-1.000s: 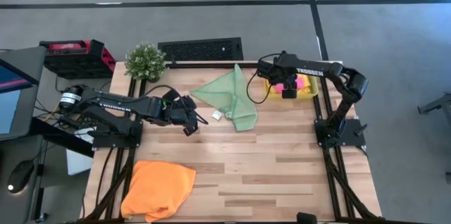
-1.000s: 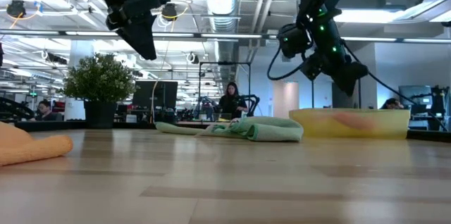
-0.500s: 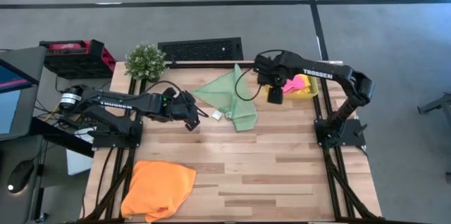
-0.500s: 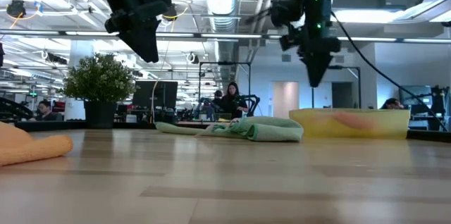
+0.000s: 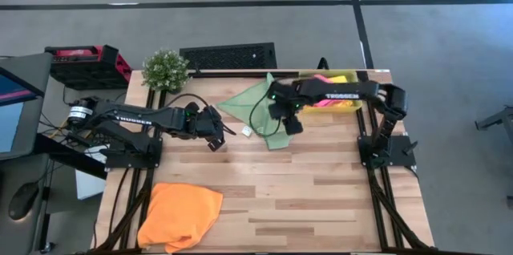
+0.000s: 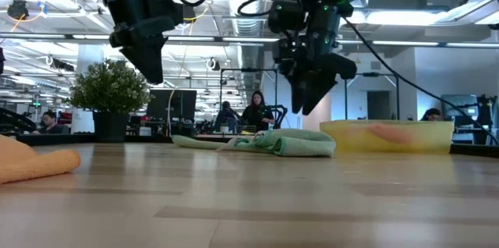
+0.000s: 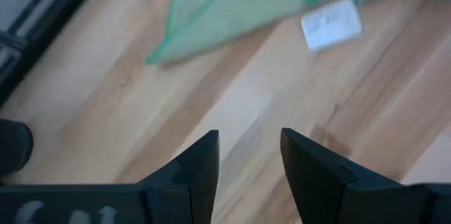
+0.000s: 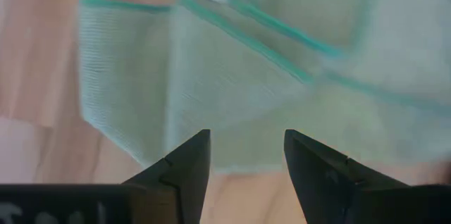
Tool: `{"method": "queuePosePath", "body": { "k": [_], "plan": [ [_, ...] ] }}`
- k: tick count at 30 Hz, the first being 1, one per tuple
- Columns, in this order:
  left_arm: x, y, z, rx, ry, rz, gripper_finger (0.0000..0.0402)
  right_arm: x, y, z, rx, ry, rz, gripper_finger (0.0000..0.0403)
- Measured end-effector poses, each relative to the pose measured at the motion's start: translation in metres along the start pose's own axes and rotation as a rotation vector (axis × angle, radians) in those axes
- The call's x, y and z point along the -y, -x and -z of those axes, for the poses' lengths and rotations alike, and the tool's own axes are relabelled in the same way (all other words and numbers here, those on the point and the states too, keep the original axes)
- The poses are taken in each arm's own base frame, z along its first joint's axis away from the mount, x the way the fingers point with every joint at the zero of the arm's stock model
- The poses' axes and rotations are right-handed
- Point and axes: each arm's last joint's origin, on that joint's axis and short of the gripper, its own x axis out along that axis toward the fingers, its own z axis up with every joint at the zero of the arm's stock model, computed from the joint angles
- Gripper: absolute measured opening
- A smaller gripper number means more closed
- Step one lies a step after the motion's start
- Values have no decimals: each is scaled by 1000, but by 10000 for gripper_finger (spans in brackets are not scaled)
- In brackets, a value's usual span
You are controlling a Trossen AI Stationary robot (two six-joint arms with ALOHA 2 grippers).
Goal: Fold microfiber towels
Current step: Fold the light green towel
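My right gripper (image 5: 290, 124) hangs over the green towel (image 5: 260, 107), fingers spread apart and holding nothing. The towel lies crumpled at the far middle of the table (image 5: 321, 191), its white tag (image 7: 331, 23) on the wood. My left gripper (image 5: 215, 141) hovers just beside it, open and empty. The orange towel (image 5: 180, 215) sits bunched at the near left corner.

We see bare wood across the middle of the table (image 5: 321, 183) and along its near right side, open for passing. The green towel (image 5: 260, 107) covers the far middle, the yellow tray (image 5: 346, 103) blocks the far right corner, the plant (image 5: 165, 69) the far left corner, and the orange towel (image 5: 180, 215) the near left corner.
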Motion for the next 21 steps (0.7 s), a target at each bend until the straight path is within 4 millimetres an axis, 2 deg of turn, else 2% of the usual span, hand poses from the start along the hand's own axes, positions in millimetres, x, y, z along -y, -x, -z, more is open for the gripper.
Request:
{"method": "queuePosePath", "body": {
  "k": [5,12,21],
  "plan": [
    [0,-3,3,-17,-15,16,145,-13,-23,-18,20,170,-9,200],
    [1,-3,1,-9,-25,35,145,-7,-42,-30,91,238,53,189],
    [1,-3,1,-12,-23,40,145,5,-59,-14,23,190,6,177]
  ]
}}
